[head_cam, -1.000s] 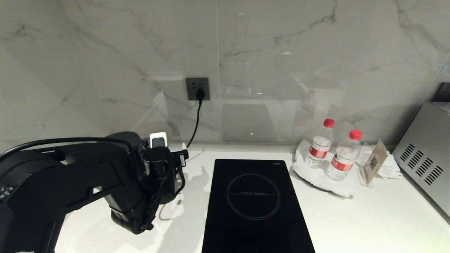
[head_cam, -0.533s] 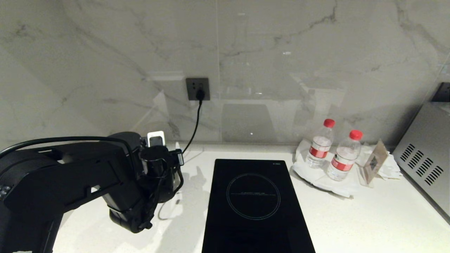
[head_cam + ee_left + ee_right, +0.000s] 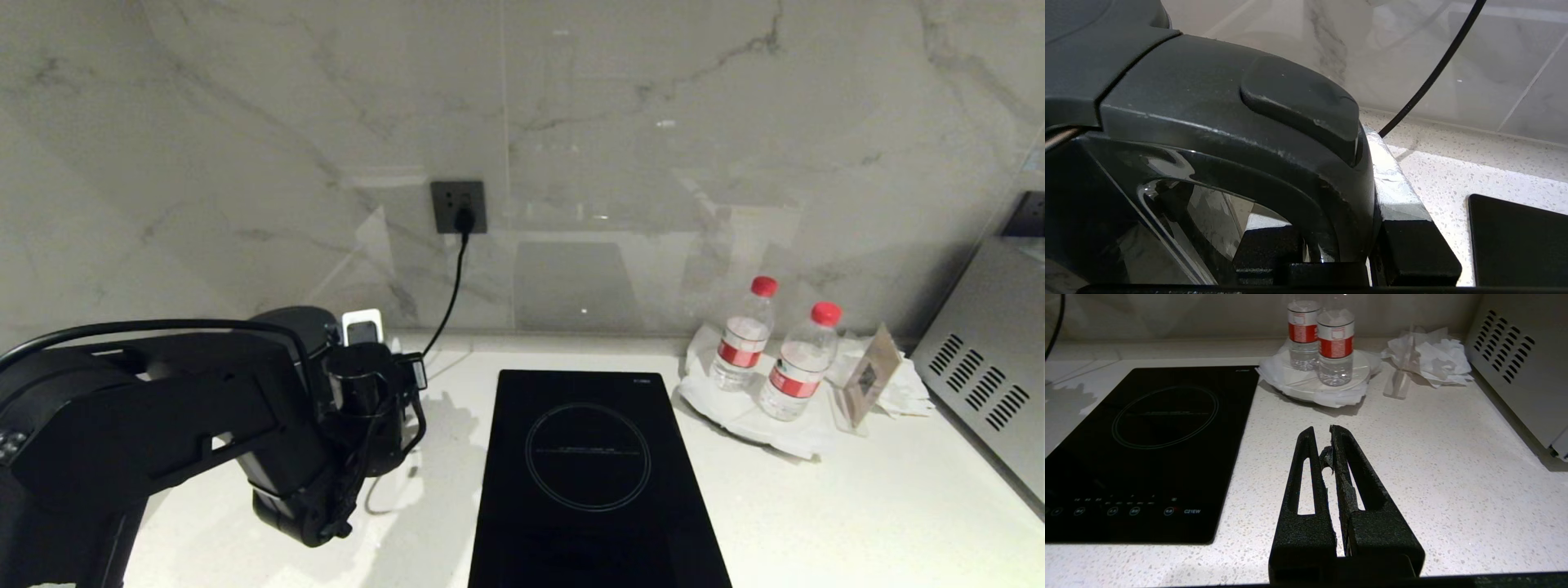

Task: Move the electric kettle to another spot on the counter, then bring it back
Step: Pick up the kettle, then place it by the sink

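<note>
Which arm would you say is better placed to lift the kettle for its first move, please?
Left. The left pincer straddles the electric kettle handle at the counter's left end. The right pincer hangs shut over bare counter beyond the hob, far from the kettle.

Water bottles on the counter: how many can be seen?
2. Both stand on the white plate right of the induction hob: one water bottle nearer the wall, the other water bottle beside it. None appears hidden.
</note>
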Robot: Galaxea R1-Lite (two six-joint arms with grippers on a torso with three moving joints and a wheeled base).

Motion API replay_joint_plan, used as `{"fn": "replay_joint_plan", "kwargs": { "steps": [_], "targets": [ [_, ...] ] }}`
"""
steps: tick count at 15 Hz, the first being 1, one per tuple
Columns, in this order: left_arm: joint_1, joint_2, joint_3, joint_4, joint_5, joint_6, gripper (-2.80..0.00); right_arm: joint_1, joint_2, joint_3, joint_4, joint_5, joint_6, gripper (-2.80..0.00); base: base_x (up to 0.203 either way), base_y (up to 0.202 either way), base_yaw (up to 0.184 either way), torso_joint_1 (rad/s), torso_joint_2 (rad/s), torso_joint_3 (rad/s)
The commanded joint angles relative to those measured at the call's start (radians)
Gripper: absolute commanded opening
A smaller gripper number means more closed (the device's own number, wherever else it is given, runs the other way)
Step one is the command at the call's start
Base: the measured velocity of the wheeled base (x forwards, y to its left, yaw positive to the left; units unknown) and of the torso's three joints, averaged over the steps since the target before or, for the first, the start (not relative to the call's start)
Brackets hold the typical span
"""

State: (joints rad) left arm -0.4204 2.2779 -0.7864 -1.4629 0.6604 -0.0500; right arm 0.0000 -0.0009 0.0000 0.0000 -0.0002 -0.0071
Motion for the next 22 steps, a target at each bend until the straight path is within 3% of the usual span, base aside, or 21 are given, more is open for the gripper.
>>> {"fn": "replay_joint_plan", "kwargs": {
  "steps": [1,14,17,22],
  "targets": [
    [0.002,-0.003,-0.004,-0.009,0.005,0.001,-2.8,0.0,0.001,0.0,0.0,0.0,-0.001,-2.8,0.0,0.0,0.0,0.0,0.0,0.0],
    [0.002,-0.1,-0.03,-0.007,0.01,0.079,-2.8,0.0,0.001,0.0,0.0,0.0,-0.001,-2.8,0.0,0.0,0.0,0.0,0.0,0.0],
    [-0.008,-0.187,0.063,-0.008,0.006,0.078,-2.8,0.0,0.001,0.0,0.0,0.0,-0.001,-2.8,0.0,0.0,0.0,0.0,0.0,0.0],
    [-0.016,-0.339,0.316,-0.041,-0.003,0.062,-2.8,0.0,0.001,0.0,0.0,0.0,-0.001,-2.8,0.0,0.0,0.0,0.0,0.0,0.0]
  ]
}}
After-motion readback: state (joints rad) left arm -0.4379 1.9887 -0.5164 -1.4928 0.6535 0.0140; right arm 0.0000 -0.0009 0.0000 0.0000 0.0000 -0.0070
